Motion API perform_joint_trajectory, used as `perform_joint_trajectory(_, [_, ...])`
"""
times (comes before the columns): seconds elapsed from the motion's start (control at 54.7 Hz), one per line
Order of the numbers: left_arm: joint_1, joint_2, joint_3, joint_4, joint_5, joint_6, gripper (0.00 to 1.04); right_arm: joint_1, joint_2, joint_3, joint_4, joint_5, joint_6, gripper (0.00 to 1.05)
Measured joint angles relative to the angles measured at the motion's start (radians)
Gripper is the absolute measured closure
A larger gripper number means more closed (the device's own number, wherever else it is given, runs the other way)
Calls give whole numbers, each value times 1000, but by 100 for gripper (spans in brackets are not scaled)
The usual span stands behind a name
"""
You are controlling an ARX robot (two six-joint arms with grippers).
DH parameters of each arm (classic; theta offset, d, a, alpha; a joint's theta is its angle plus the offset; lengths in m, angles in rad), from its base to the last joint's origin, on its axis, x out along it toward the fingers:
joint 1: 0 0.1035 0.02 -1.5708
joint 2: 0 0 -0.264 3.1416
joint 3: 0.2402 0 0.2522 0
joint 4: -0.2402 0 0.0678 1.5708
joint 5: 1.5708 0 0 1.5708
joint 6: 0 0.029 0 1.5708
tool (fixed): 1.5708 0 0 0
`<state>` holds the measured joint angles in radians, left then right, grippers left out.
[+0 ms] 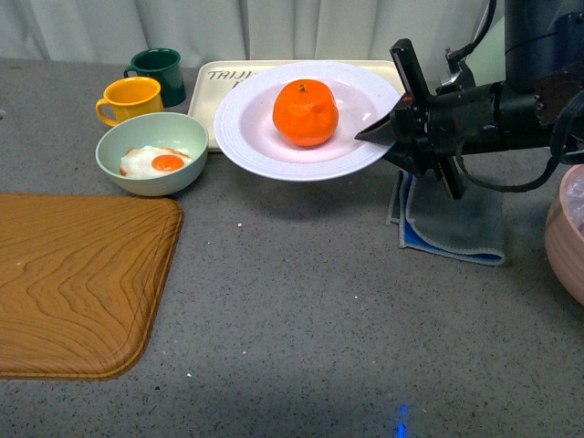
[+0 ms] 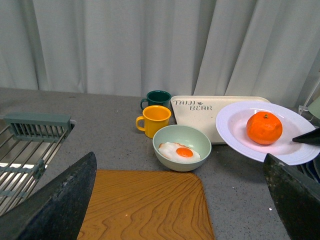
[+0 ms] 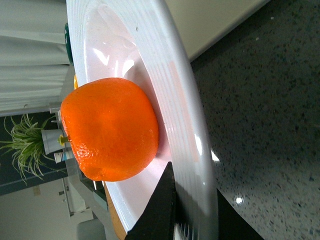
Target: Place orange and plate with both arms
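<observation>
Grey speckled tabletop (image 1: 301, 301), white curtains (image 2: 125, 45) behind. The right gripper (image 1: 379, 132) pinches the rim of the plate (image 1: 251, 123), held above the tabletop, with the orange (image 1: 306, 112) in its middle, near the gripper's tips. The left gripper (image 2: 175, 200) gapes wide, holding nothing

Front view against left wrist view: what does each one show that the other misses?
Front only: the bulk of the right arm behind the right gripper, a blue-grey cloth and a pink bowl.
Left wrist only: a wire rack and the left gripper, open.
Both: the plate carrying the orange, gripped at its rim by the right gripper; the green bowl with a fried egg, the yellow mug, dark green mug, bear tray and wooden tray.
</observation>
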<state>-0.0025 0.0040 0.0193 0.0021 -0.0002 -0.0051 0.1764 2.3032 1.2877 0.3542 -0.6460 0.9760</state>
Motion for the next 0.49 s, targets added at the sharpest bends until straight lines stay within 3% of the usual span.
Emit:
perform_joint_trajectory(0.201, [0, 0, 0, 0, 0, 0, 7, -16, 136, 245, -163, -11, -11, 101])
perform_joint_trajectory(0.494, [0, 0, 0, 0, 0, 0, 7, -29, 416, 823, -501, 27, -44, 101])
